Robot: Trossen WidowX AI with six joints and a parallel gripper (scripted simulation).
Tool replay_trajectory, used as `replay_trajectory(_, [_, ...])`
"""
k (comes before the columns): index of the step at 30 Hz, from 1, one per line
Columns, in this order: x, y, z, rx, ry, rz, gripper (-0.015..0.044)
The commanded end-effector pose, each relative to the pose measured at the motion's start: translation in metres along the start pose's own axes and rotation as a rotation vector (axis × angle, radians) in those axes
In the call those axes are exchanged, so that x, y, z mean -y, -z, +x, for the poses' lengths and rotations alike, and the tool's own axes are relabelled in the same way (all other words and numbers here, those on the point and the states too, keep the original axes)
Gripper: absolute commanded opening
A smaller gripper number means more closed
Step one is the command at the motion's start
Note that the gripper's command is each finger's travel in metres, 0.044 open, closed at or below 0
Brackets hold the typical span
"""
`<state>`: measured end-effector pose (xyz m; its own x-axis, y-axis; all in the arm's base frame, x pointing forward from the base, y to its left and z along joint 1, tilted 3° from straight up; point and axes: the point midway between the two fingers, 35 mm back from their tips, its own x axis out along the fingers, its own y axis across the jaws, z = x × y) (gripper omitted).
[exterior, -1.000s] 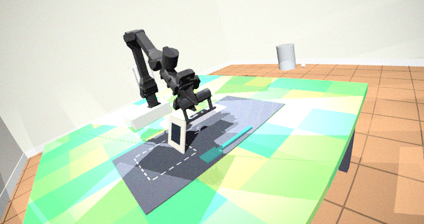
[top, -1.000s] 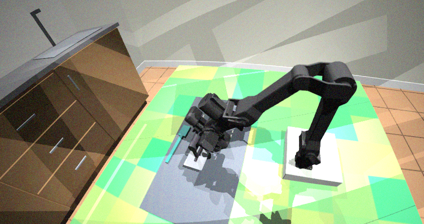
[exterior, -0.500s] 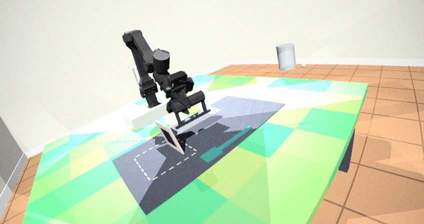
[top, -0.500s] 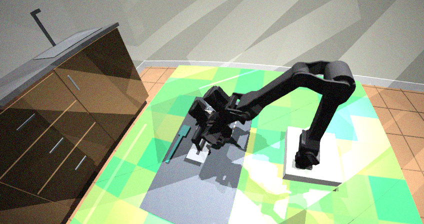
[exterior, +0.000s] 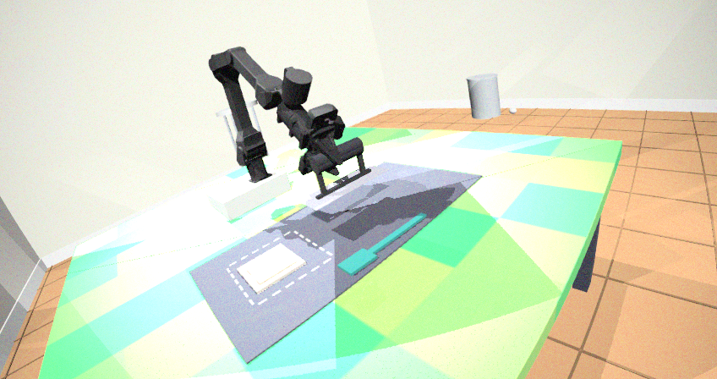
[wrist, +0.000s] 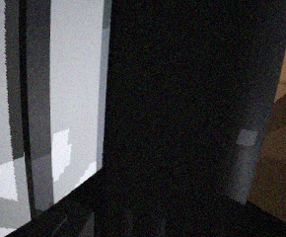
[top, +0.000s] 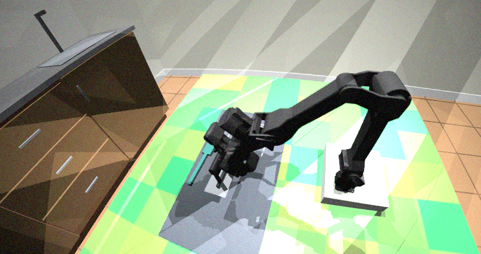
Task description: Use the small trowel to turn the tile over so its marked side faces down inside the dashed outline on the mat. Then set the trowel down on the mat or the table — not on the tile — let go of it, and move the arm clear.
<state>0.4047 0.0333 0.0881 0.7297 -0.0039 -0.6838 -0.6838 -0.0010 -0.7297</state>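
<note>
The pale tile [exterior: 271, 266] lies flat inside the dashed outline [exterior: 254, 303] on the grey mat [exterior: 246, 332] [top: 202, 238]. Its upper face is plain pale, with no dark mark showing. My gripper [exterior: 344, 183] [top: 228, 183] is above the mat, apart from the tile, and shut on the light grey trowel. Part of this trowel [top: 212, 188] [wrist: 76, 74] shows below the fingers; its blade is hidden or too unclear to make out. In the top view the arm hides the tile.
A teal flat-bladed tool [exterior: 358, 261] [top: 199, 169] lies along the mat's long edge, beside the outline. The white base block [exterior: 251, 199] [top: 357, 200] carries the arm at the other side. A brown cabinet [top: 111, 93] stands beyond the table.
</note>
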Motion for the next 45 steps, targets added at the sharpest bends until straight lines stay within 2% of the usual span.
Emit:
replay_trajectory(1, [0.012, -0.0063, -0.0082, -0.006, 0.028, 0.013, 0.0])
replay_trajectory(45, [0.0075, -0.0065, -0.0057, -0.005, 0.013, 0.004, 0.0])
